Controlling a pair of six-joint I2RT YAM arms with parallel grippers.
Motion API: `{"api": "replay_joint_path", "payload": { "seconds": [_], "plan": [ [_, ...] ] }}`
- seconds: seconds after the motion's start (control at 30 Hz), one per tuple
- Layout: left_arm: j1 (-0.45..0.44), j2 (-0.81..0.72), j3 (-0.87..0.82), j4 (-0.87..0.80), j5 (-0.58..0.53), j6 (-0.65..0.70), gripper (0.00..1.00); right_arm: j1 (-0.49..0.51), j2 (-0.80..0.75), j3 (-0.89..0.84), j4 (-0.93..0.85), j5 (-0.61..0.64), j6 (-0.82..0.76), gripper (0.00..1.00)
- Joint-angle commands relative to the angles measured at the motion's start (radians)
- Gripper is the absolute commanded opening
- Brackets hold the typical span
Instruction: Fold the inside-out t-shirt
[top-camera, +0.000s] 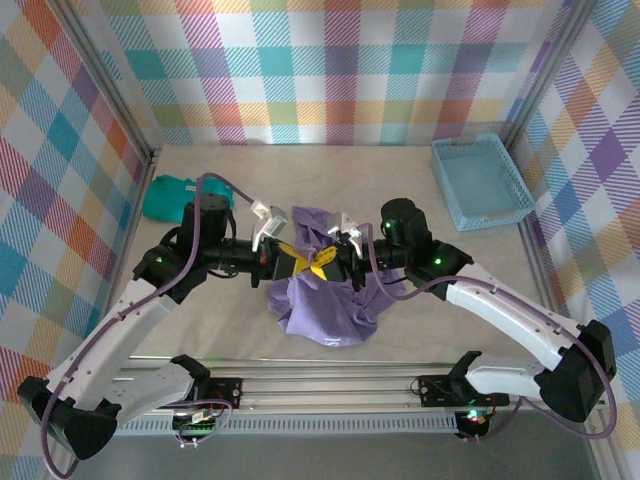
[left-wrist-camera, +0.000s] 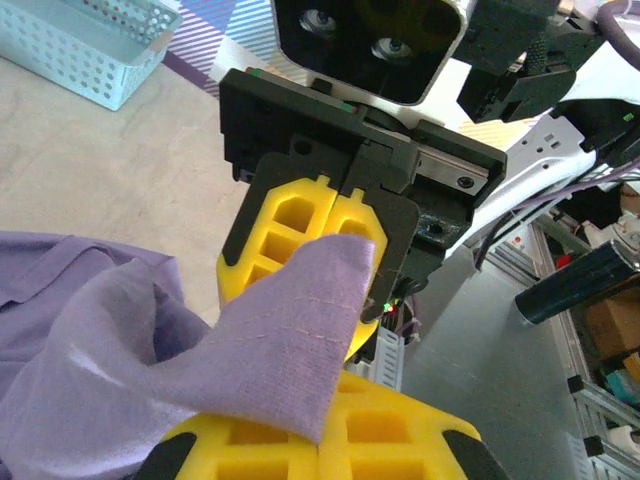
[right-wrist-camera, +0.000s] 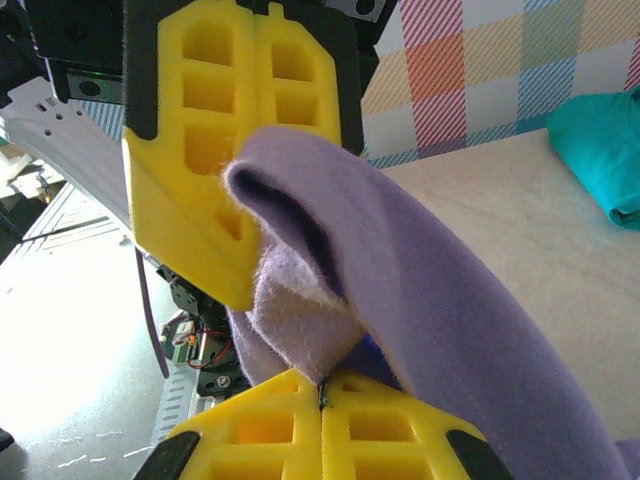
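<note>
The lavender t-shirt hangs crumpled at the table's middle, lifted by its upper edge. My left gripper and right gripper meet tip to tip above it, each shut on that edge. In the left wrist view my yellow fingers pinch a flap of the purple fabric, and the right gripper faces them, closed. In the right wrist view my fingers clamp a fold of the shirt, with the left gripper just above.
A teal folded garment lies at the back left, also in the right wrist view as a teal garment. A light blue perforated basket stands at the back right. Checked walls enclose the table; a metal rail runs along the near edge.
</note>
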Motion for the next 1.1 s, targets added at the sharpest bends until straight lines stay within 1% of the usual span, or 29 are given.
{"api": "replay_joint_path", "payload": {
  "seconds": [0.0, 0.07, 0.1, 0.17, 0.23, 0.27, 0.33, 0.43, 0.53, 0.67, 0.73, 0.77, 0.83, 0.9, 0.93, 0.97, 1.0, 1.03, 1.07],
  "plan": [
    [0.005, 0.003, 0.030, -0.030, -0.064, 0.024, 0.00, -0.001, -0.044, 0.008, -0.010, -0.017, 0.006, 0.00],
    [0.005, 0.008, 0.029, -0.050, -0.140, 0.021, 0.01, -0.001, -0.050, 0.019, -0.028, -0.022, 0.017, 0.00],
    [0.005, 0.012, 0.031, -0.062, -0.181, 0.018, 0.04, -0.001, -0.052, 0.025, -0.037, -0.024, 0.026, 0.00],
    [0.003, 0.022, 0.031, -0.076, -0.209, 0.000, 0.16, -0.001, -0.050, 0.033, -0.037, -0.019, 0.053, 0.00],
    [0.000, 0.016, 0.012, -0.064, -0.186, -0.035, 0.30, -0.001, -0.046, 0.041, -0.035, 0.003, 0.086, 0.00],
    [-0.004, 0.004, -0.007, -0.043, -0.176, -0.059, 0.35, -0.001, -0.044, 0.044, -0.033, 0.011, 0.098, 0.00],
    [-0.016, -0.044, -0.069, 0.030, -0.172, -0.117, 0.44, 0.000, -0.037, 0.049, -0.026, 0.047, 0.128, 0.00],
    [-0.025, -0.117, -0.144, 0.125, -0.185, -0.185, 0.50, -0.001, -0.024, 0.057, -0.024, 0.088, 0.156, 0.00],
    [-0.035, -0.152, -0.175, 0.153, -0.207, -0.208, 0.56, 0.000, -0.004, 0.069, -0.014, 0.096, 0.197, 0.00],
    [-0.056, -0.132, -0.186, 0.146, -0.212, -0.195, 0.64, 0.000, 0.014, 0.084, -0.008, 0.134, 0.244, 0.00],
    [-0.072, -0.118, -0.197, 0.165, -0.219, -0.193, 0.65, 0.000, 0.017, 0.086, -0.007, 0.154, 0.261, 0.00],
    [-0.080, -0.106, -0.199, 0.167, -0.236, -0.189, 0.65, -0.001, 0.016, 0.085, 0.000, 0.156, 0.273, 0.00],
    [-0.092, -0.077, -0.193, 0.151, -0.275, -0.174, 0.58, 0.000, 0.013, 0.085, 0.008, 0.152, 0.290, 0.00],
    [-0.093, -0.047, -0.178, 0.115, -0.327, -0.160, 0.40, 0.000, 0.003, 0.091, -0.002, 0.161, 0.291, 0.00],
    [-0.093, -0.037, -0.173, 0.097, -0.364, -0.155, 0.26, -0.001, -0.004, 0.096, -0.018, 0.169, 0.279, 0.00],
    [-0.093, -0.028, -0.170, 0.082, -0.398, -0.150, 0.14, -0.001, -0.014, 0.102, -0.038, 0.178, 0.267, 0.00],
    [-0.093, -0.025, -0.168, 0.074, -0.417, -0.143, 0.06, -0.001, -0.019, 0.108, -0.054, 0.179, 0.251, 0.00],
    [-0.093, -0.025, -0.168, 0.068, -0.429, -0.135, 0.02, -0.002, -0.027, 0.113, -0.070, 0.177, 0.233, 0.00],
    [-0.093, -0.026, -0.168, 0.065, -0.430, -0.128, 0.00, -0.005, -0.031, 0.115, -0.082, 0.168, 0.220, 0.00]
  ]
}}
